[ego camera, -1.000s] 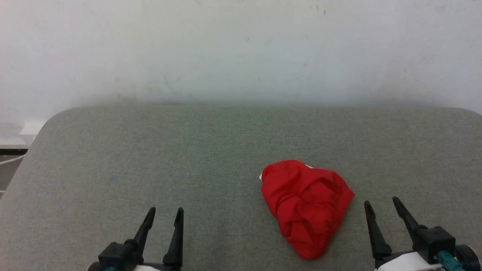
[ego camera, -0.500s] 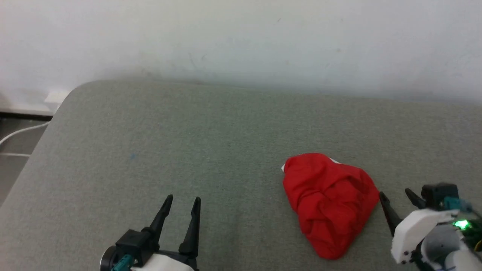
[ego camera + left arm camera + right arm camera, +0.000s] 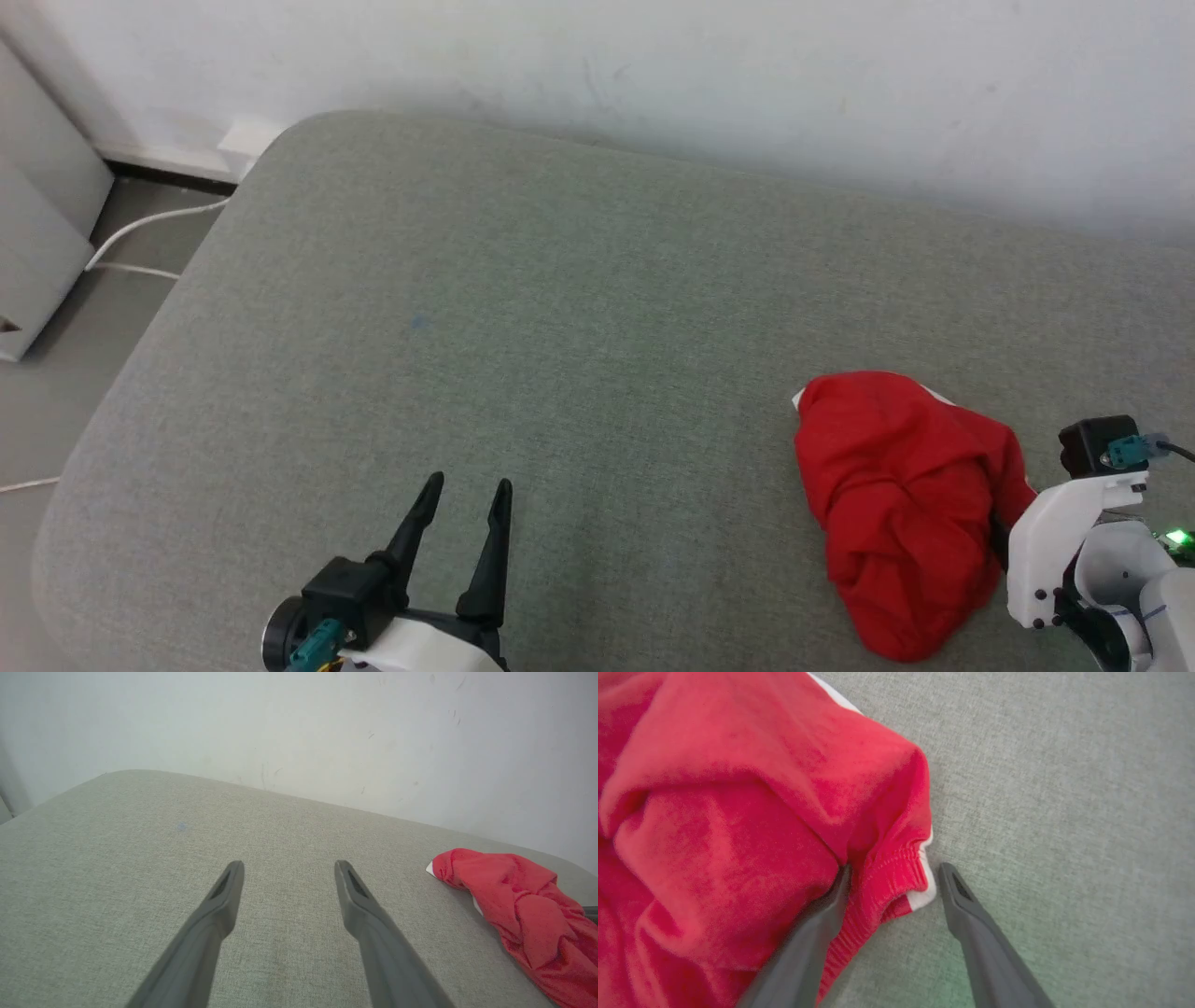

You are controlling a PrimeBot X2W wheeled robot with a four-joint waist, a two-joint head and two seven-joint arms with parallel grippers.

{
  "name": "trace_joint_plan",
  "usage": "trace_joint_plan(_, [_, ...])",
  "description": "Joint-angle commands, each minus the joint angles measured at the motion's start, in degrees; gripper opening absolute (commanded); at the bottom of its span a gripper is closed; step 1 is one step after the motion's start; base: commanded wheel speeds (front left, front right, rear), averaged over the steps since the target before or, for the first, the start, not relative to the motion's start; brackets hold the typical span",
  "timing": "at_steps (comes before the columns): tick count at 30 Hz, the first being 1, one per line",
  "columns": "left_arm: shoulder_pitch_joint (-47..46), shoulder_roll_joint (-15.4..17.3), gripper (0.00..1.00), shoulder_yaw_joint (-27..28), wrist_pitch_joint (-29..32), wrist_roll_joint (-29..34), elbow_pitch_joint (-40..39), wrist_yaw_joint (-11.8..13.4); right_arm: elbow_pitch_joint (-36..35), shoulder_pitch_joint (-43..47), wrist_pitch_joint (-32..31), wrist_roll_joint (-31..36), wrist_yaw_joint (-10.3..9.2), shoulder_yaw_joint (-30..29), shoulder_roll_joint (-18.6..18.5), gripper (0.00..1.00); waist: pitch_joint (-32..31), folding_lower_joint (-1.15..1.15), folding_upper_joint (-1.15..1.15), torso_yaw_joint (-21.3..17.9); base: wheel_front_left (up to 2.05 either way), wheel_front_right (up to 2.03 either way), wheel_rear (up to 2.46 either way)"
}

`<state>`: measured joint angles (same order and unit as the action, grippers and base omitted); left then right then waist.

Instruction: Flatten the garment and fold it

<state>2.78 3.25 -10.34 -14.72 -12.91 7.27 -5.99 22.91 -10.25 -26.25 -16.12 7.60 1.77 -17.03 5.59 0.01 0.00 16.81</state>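
Our right end effector (image 3: 895,868) has closed in on the garment (image 3: 738,802), spread fingers now straddling its white-banded edge, ready, we judge, to pinch.

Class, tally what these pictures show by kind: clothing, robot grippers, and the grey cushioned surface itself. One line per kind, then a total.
red shorts: 1
grippers: 2 (left gripper, right gripper)
grey cushioned surface: 1
Total: 4

No lettering, label, brand, number or sign is readable on the garment (image 3: 896,504), the surface (image 3: 560,327) or the wall (image 3: 747,75).
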Motion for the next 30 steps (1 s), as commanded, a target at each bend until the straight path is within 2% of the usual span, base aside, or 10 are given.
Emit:
trace_joint_plan(1, [-1.0, -0.2, 1.00, 0.0, -0.3, 0.5, 0.2, -0.2, 0.8, 0.1, -0.1, 0.1, -0.11, 0.5, 0.1, 1.00, 0.9, -0.01, 0.00, 1.1, 0.00, 0.00, 0.00])
trace_joint_plan(3, [-1.0, -0.3, 1.00, 0.0, -0.3, 0.5, 0.3, -0.2, 1.7, 0.2, 1.3, -0.2, -0.11, 0.8, 0.2, 0.00, 0.8, -0.01, 0.00, 1.2, 0.00, 0.00, 0.00])
trace_joint_plan(6, [-0.5, -0.3, 1.00, 0.2, -0.3, 0.6, 0.6, -0.1, 2.1, 0.0, 5.7, 0.4, -0.11, -0.4, 0.2, 0.00, -0.1, -0.01, 0.00, 0.6, 0.00, 0.00, 0.00])
trace_joint_plan(10, [0.2, -0.3, 1.00, 0.5, -0.3, 0.9, 1.1, -0.1, 1.4, -0.7, 11.0, 2.1, -0.11, -4.7, 0.5, 0.00, -2.1, -0.01, 0.00, -0.9, 0.00, 0.00, 0.00])
trace_joint_plan(14, [0.9, -0.3, 1.00, 0.7, -0.3, 1.1, 1.5, -0.2, -1.6, -1.4, 12.9, 4.0, -0.11, -10.2, 0.3, 0.00, -4.4, -0.01, 0.00, -2.6, 0.00, 0.00, 0.00])
trace_joint_plan(19, [1.8, -0.4, 1.00, 0.5, -0.3, 1.2, 1.8, -0.4, -9.6, -2.0, 9.9, 6.3, -0.11, -15.8, -0.3, 0.00, -6.7, -0.01, 0.00, -3.7, 0.00, 0.00, 0.00])
trace_joint_plan(23, [2.3, -0.4, 1.00, 0.2, -0.3, 1.0, 1.9, -0.4, -19.0, -2.5, 5.0, 7.2, -0.11, -16.9, 0.3, 0.00, -7.5, -0.01, 0.00, -3.8, 0.00, 0.00, 0.00])
trace_joint_plan(27, [2.5, -0.4, 1.00, -0.6, -0.3, 0.6, 1.7, -0.5, -28.2, -3.2, 0.6, 7.4, -0.11, -15.3, 1.9, 0.00, -7.3, -0.01, 0.00, -2.8, 0.00, 0.00, 0.00])
trace_joint_plan(30, [2.3, -0.4, 1.00, -1.0, -0.3, 0.2, 1.4, -0.3, -33.1, -3.4, -2.5, 7.1, -0.11, -10.3, 3.8, 0.00, -6.6, -0.01, 0.00, -1.7, 0.00, 0.00, 0.00])
